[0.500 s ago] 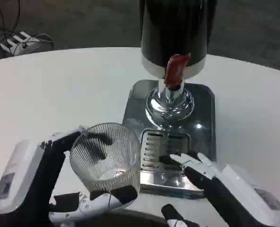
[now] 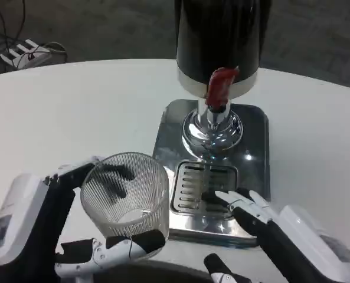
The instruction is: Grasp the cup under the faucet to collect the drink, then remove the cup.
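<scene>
The drink dispenser (image 2: 219, 41) is standing well ahead of both my hands, its dark body towering over a chrome pedestal on a steel base plate (image 2: 251, 127). The red faucet lever (image 2: 220, 85) is projecting from its front, ahead of my right hand and ahead and to the right of my left. The slotted drip tray (image 2: 192, 188) is lying just ahead of my right fingertips.

I am gripping the ribbed clear cup (image 2: 126, 194) in my left hand (image 2: 62, 236), fingers wrapping its far wall and near side. The cup is being held left of the drip tray, its right wall just beside the base plate edge, not under the faucet. It is lifted off the table. It is appearing empty.

My right hand (image 2: 245, 209) is holding nothing, fingers apart, hovering over the near right part of the tray.

Risks, in my judgement: the cup is offset from the spout, so working the lever now would be pouring onto the tray. Lowering the cup to the right could be catching its base on the plate's raised edge and tipping it. My right hand is crowding the landing spot and could be knocking the cup. The thin ribbed wall could be slipping or flexing under my grip.
</scene>
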